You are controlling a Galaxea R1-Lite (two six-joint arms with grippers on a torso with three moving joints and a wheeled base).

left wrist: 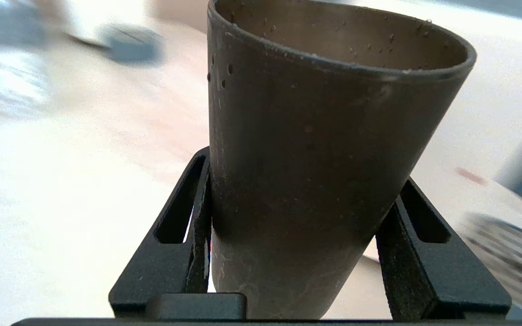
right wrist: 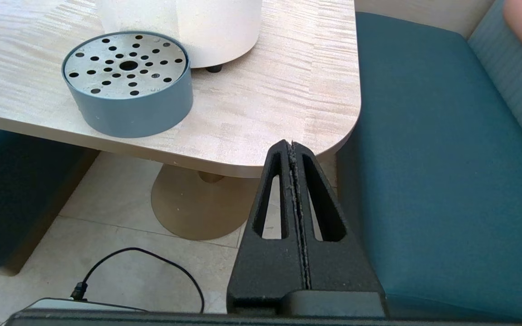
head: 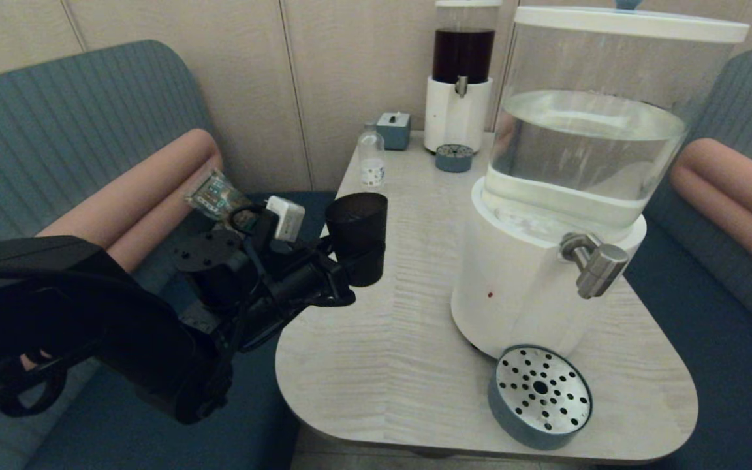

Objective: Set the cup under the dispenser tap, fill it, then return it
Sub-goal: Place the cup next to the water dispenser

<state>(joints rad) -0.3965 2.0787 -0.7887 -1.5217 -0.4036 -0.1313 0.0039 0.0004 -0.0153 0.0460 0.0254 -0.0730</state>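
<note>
- Left gripper (head: 358,260) is grasping the cup (head: 357,235): jaws are clamping its lower half from both sides, seen clearly in the left wrist view (left wrist: 324,181).
- Cup is being carried upright, mouth up, above the left edge of the bench (head: 408,313), not resting on it.
- Dispenser tap (head: 595,261) is projecting from the white base to the right, well apart from the cup.
- Perforated drip tray (head: 539,395) is lying near the bench's near edge, below the tap.
- Right gripper (right wrist: 293,149) is hanging off the near right corner of the bench, jaws pressed together, holding nothing.
</note>
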